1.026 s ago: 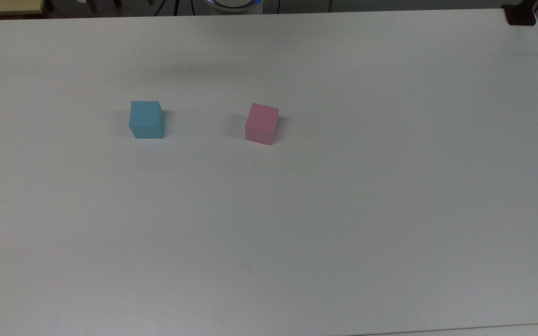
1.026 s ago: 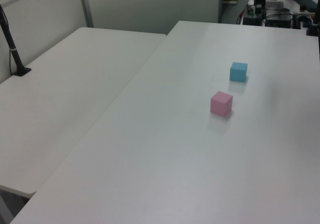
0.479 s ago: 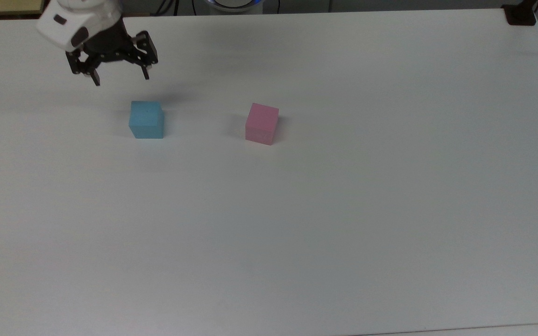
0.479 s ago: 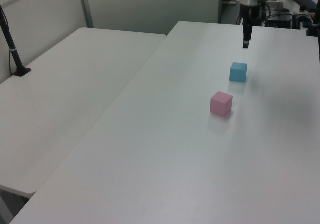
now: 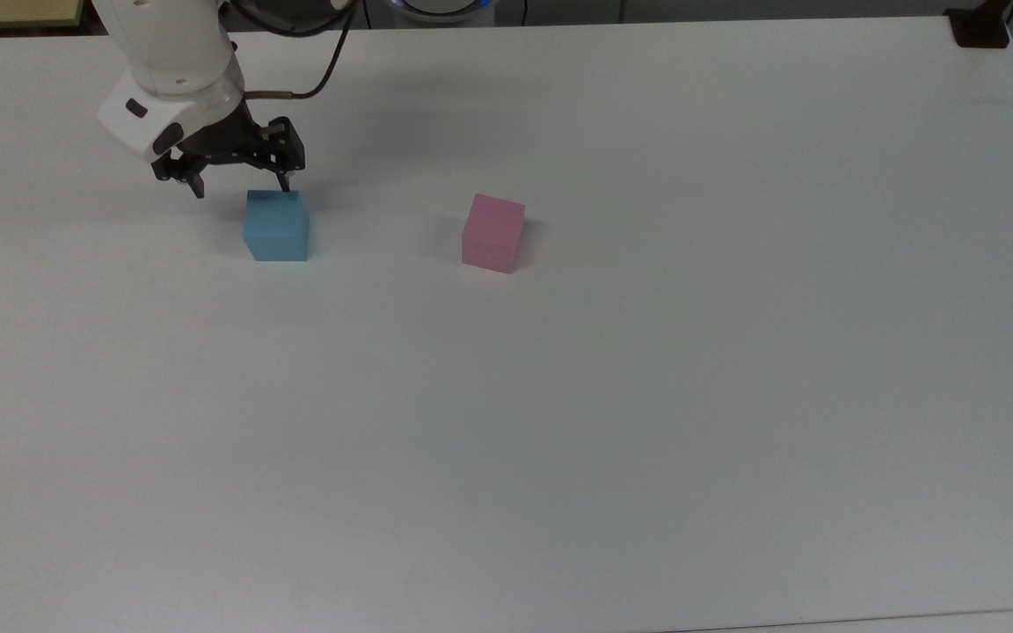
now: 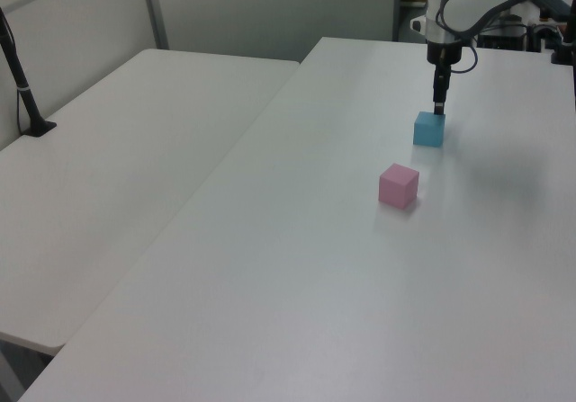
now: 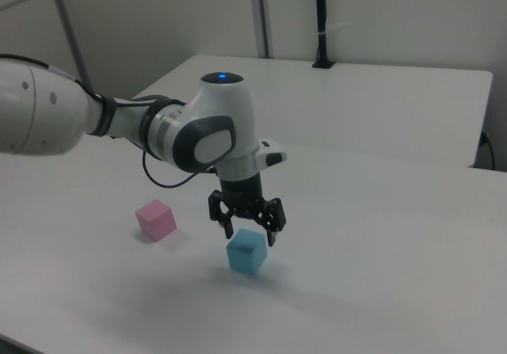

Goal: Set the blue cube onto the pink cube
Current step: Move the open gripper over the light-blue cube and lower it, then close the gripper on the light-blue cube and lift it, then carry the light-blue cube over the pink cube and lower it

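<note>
The blue cube [image 5: 276, 226] [image 6: 429, 129] [image 7: 246, 252] rests on the white table [image 5: 612, 413], to the top view's left of the pink cube [image 5: 493, 233] [image 6: 399, 186] [image 7: 155, 219]. The two cubes stand well apart. My gripper [image 5: 242, 188] [image 6: 439, 108] [image 7: 249, 237] hangs open just above the blue cube, fingers pointing down. Nothing is between its fingers, and it sits slightly toward the top view's upper left of the cube. One fingertip [image 5: 285, 185] is close to the cube's top far edge.
A second white table [image 6: 117, 168] adjoins on the left view's left, with a black post [image 6: 22, 87] clamped to it. A black clamp [image 5: 981, 31] sits at the table's far right corner in the top view. Equipment and cables lie beyond the table's far edge.
The gripper came into view from the top view's upper left and has lowered toward the blue cube, staying open. Both cubes have stayed where they were.
</note>
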You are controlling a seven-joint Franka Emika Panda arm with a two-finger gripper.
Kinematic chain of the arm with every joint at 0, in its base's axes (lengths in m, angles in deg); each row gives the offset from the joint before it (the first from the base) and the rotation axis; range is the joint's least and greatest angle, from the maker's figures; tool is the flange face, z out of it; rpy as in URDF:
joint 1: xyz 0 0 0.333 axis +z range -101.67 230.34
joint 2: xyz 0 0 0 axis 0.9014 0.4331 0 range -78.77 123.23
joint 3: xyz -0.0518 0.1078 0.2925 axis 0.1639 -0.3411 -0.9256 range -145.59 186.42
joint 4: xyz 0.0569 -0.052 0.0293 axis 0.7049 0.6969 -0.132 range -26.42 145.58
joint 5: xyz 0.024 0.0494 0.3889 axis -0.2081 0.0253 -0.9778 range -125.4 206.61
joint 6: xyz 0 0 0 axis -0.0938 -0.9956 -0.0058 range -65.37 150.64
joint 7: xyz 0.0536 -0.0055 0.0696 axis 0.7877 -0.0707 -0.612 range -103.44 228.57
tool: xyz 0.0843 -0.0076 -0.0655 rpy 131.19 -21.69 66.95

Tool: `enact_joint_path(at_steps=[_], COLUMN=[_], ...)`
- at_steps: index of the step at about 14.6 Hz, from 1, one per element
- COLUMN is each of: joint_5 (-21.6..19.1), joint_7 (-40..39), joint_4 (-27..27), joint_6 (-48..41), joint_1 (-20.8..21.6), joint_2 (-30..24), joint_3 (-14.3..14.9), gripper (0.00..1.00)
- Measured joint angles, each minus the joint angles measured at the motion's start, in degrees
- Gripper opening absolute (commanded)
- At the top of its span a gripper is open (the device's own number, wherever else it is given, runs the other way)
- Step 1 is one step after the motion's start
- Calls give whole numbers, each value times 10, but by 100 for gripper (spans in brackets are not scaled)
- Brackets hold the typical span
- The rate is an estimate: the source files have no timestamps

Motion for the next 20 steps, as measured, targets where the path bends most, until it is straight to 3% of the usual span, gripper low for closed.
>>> enact_joint_path(at_steps=[7,8,9,10,12,17,20], joint_5=[-7,-7,-7,-7,-7,-8,-8], joint_7=[32,37,39,40,42,88,169], joint_4=[0,0,0,0,0,-5,-11], joint_6=[10,10,10,13,26,13,-61], joint_1=[4,4,5,5,5,9,27], joint_2=[16,19,24,31,41,30,-20], joint_3=[-16,-18,-21,-25,-31,-55,-96], gripper=[100,95,58,33,19,18,18])
